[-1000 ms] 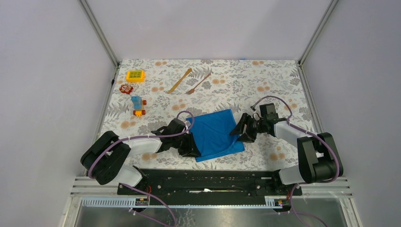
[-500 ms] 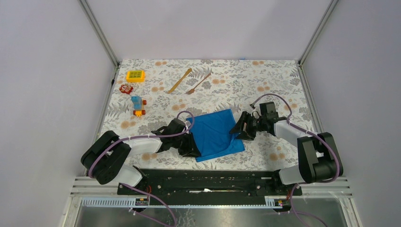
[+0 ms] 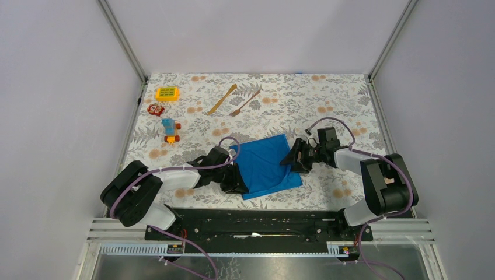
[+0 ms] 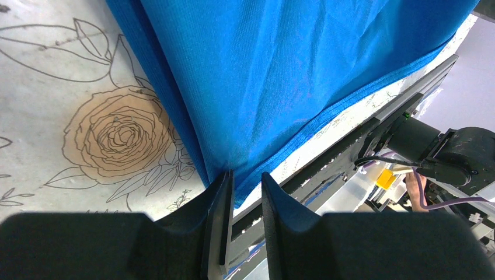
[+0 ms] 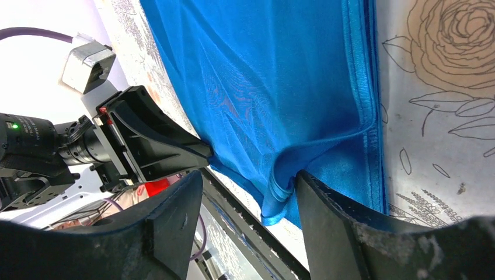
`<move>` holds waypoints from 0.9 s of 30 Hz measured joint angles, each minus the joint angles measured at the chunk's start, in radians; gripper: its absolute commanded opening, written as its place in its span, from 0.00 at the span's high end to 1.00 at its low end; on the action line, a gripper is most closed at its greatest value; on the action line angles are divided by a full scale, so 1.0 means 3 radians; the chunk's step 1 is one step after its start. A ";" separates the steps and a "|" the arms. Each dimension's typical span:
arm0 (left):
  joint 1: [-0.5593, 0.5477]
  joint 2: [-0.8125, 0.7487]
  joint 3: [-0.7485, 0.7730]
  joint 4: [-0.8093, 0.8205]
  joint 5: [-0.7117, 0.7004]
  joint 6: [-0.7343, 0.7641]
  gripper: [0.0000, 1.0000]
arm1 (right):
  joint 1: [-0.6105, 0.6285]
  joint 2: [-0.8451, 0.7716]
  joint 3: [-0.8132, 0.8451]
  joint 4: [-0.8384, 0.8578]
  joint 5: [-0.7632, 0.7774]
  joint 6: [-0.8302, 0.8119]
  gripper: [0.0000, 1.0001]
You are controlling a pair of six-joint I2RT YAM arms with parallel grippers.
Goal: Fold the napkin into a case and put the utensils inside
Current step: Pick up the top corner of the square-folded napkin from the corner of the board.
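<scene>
Blue napkin (image 3: 265, 166) lies on the floral table (image 3: 338, 99), between your arms.

Your left gripper (image 4: 247, 182): jaws narrow, the napkin's near-left corner at the tips. Can't tell if it's pinched.

Your right gripper (image 5: 248, 189): jaws wide, straddling a ruck at the napkin's right edge, nothing clamped.

Wooden fork (image 3: 245, 102) and knife (image 3: 222, 99) lie well beyond the napkin.

I am looking at the floral-printed table (image 3: 327, 99) stretching out beneath and beyond the fingers (image 5: 175, 227), plain pale-lilac walls (image 3: 257, 35) and metal corner posts (image 3: 122, 42) enclosing it under even light.
</scene>
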 measured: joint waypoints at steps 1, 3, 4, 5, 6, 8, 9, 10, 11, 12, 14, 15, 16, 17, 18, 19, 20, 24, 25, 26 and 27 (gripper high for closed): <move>0.0000 0.0000 0.0000 0.0000 -0.0001 0.0000 0.70 | 0.0004 0.0011 -0.0001 0.0011 0.0000 0.0004 0.28; 0.0000 0.0000 0.0000 0.0000 -0.0001 0.0000 0.70 | 0.0006 0.0015 -0.0006 0.0051 -0.0001 0.0014 0.26; 0.0000 0.0000 0.0000 0.0000 -0.0001 0.0000 0.70 | 0.0006 0.0017 -0.0008 0.0076 -0.0006 0.0018 0.26; 0.0000 0.0000 0.0000 0.0000 -0.0001 0.0000 0.70 | 0.0006 0.0022 -0.0008 0.0108 -0.0024 0.0019 0.26; 0.0000 0.0000 0.0000 0.0000 -0.0001 0.0000 0.70 | 0.0008 0.0032 -0.0008 0.0150 -0.0039 0.0023 0.25; 0.0000 0.0000 0.0000 0.0000 -0.0001 0.0000 0.70 | 0.0008 0.0047 -0.0008 0.0221 -0.0075 0.0036 0.23; 0.0000 0.0000 0.0000 0.0000 -0.0001 0.0000 0.70 | 0.0008 0.0048 -0.0008 0.0261 -0.0094 0.0052 0.22; 0.0000 0.0000 0.0000 0.0000 -0.0001 0.0000 0.70 | 0.0009 0.0048 -0.0008 0.0298 -0.0117 0.0074 0.21; 0.0000 0.0000 0.0000 0.0000 -0.0001 0.0000 0.70 | 0.0009 0.0048 -0.0008 0.0340 -0.0144 0.0092 0.21; 0.0000 0.0000 0.0000 0.0000 -0.0001 0.0000 0.70 | 0.0010 0.0047 -0.0008 0.0376 -0.0177 0.0120 0.20; 0.0000 0.0000 0.0000 0.0000 -0.0001 0.0000 0.70 | 0.0010 0.0038 -0.0008 0.0450 -0.0229 0.0179 0.19; 0.0000 -0.0001 0.0000 0.0000 -0.0001 0.0000 0.70 | 0.0010 0.0025 -0.0008 0.0462 -0.0245 0.0203 0.19; 0.0000 -0.0001 0.0000 0.0000 -0.0001 0.0000 0.70 | 0.0010 0.0009 -0.0009 0.0478 -0.0254 0.0220 0.19; 0.0000 -0.0001 0.0000 0.0000 -0.0001 0.0000 0.70 | 0.0011 -0.0006 -0.0013 0.0496 -0.0257 0.0235 0.19; 0.0000 -0.0001 0.0000 0.0000 -0.0001 0.0000 0.70 | 0.0011 -0.0020 -0.0023 0.0512 -0.0257 0.0249 0.20; 0.0000 -0.0001 0.0000 0.0000 -0.0001 0.0000 0.70 | 0.0011 -0.0031 -0.0037 0.0524 -0.0256 0.0261 0.23; 0.0000 -0.0001 0.0000 0.0000 -0.0001 0.0000 0.70 | 0.0011 -0.0033 -0.0056 0.0529 -0.0249 0.0273 0.26; 0.0000 -0.0001 0.0000 0.0000 -0.0001 0.0000 0.70 | 0.0013 -0.0034 -0.0131 0.0449 -0.0165 0.0299 0.38; 0.0000 -0.0001 0.0000 0.0000 -0.0001 0.0000 0.70 | 0.0013 -0.0041 -0.0139 0.0398 -0.0132 0.0291 0.39; 0.0000 -0.0001 0.0000 0.0000 -0.0001 0.0001 0.70 | 0.0013 -0.0061 -0.0142 0.0322 -0.0075 0.0286 0.40; 0.0000 -0.0001 0.0000 -0.0001 -0.0001 0.0001 0.70 | 0.0013 -0.0095 -0.0145 0.0252 -0.0036 0.0272 0.40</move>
